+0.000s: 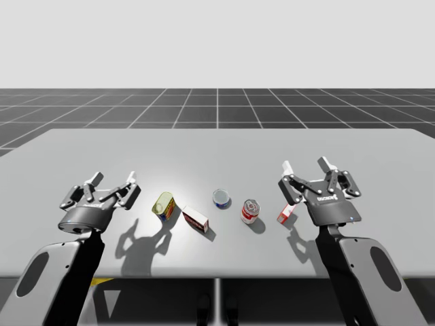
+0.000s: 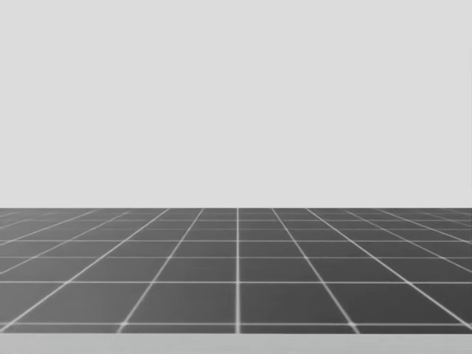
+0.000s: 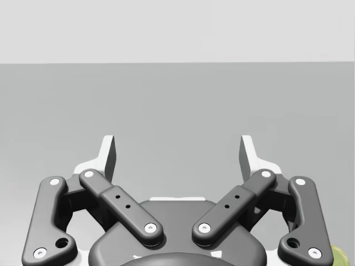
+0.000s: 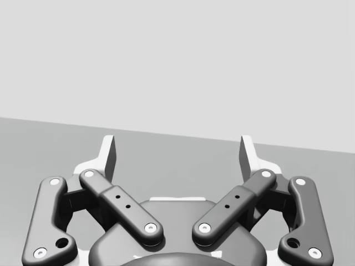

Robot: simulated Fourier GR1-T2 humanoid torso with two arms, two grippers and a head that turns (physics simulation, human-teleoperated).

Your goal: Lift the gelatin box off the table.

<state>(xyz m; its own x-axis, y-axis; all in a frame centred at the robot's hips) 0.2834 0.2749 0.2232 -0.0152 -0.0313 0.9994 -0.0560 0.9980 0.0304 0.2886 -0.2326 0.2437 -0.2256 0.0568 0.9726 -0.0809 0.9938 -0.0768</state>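
Note:
Two small red and white boxes lie on the grey table (image 1: 217,149); I cannot tell which is the gelatin box. One box (image 1: 196,218) lies left of the middle, near the front. The other box (image 1: 286,214) sits just left of my right arm's wrist, partly hidden by it. My left gripper (image 1: 114,178) hovers open over the table's left side, well left of the first box. My right gripper (image 1: 307,165) is open too, raised above and behind the second box. Nothing lies between the fingers of the left gripper (image 3: 177,149) or the right gripper (image 4: 177,149).
A yellow-green can (image 1: 164,205) stands upright beside the left box; its edge (image 3: 338,256) shows beside my left gripper. A blue can (image 1: 221,198) and a red can (image 1: 250,211) stand mid-table. The head view looks over the table's far edge (image 2: 236,345) at a dark gridded floor (image 2: 236,265).

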